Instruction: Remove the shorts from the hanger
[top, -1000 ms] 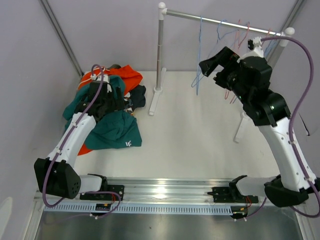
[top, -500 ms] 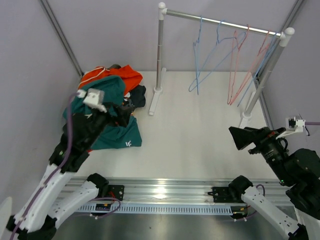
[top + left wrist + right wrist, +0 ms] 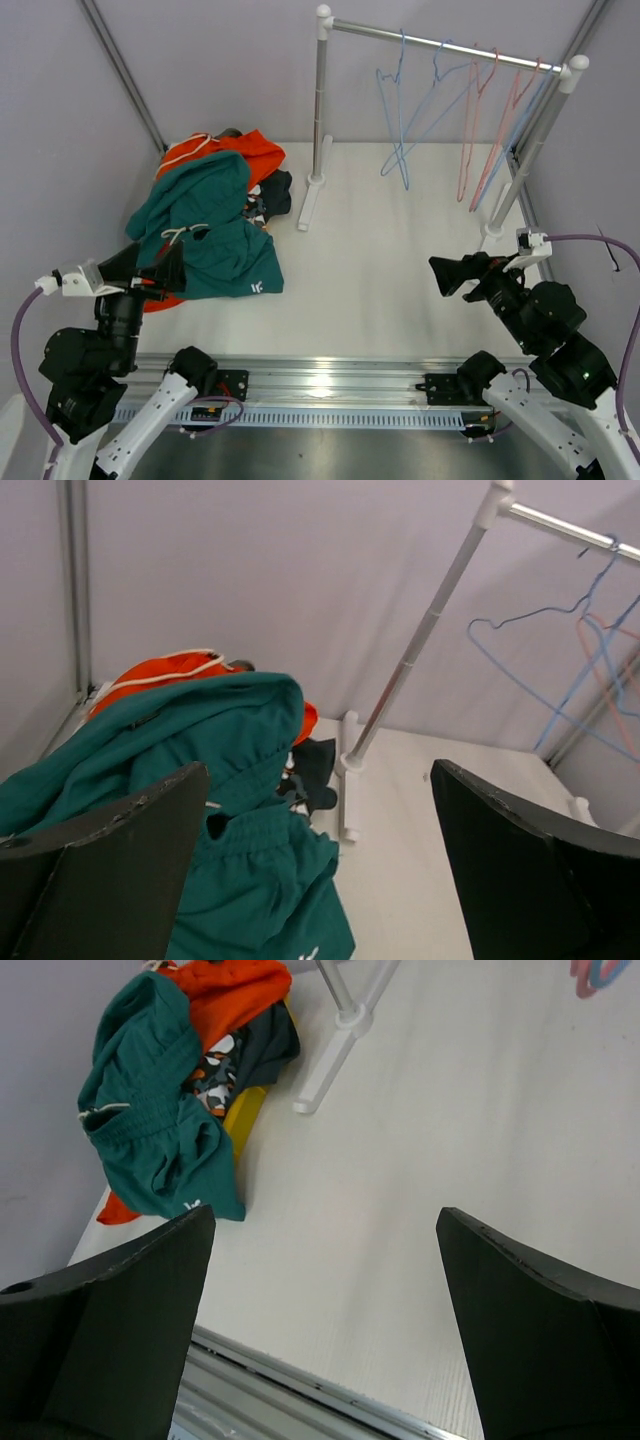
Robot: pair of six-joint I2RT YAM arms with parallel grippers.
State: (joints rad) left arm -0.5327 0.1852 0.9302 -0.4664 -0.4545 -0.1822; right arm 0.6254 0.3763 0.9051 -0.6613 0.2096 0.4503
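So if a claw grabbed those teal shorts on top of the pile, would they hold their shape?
Probably not: the teal shorts lie crumpled and draped over the others, so they would likely sag and hang limp. They look like soft fabric, so probably light. Their white drawstring might catch on the orange shorts underneath.

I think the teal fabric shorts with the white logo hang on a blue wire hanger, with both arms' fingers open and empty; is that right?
Not quite: the top external view shows the teal fabric shorts lying crumpled at the left of the white table, and the blue wire hangers bare. The left fingers and right fingers are open and empty.
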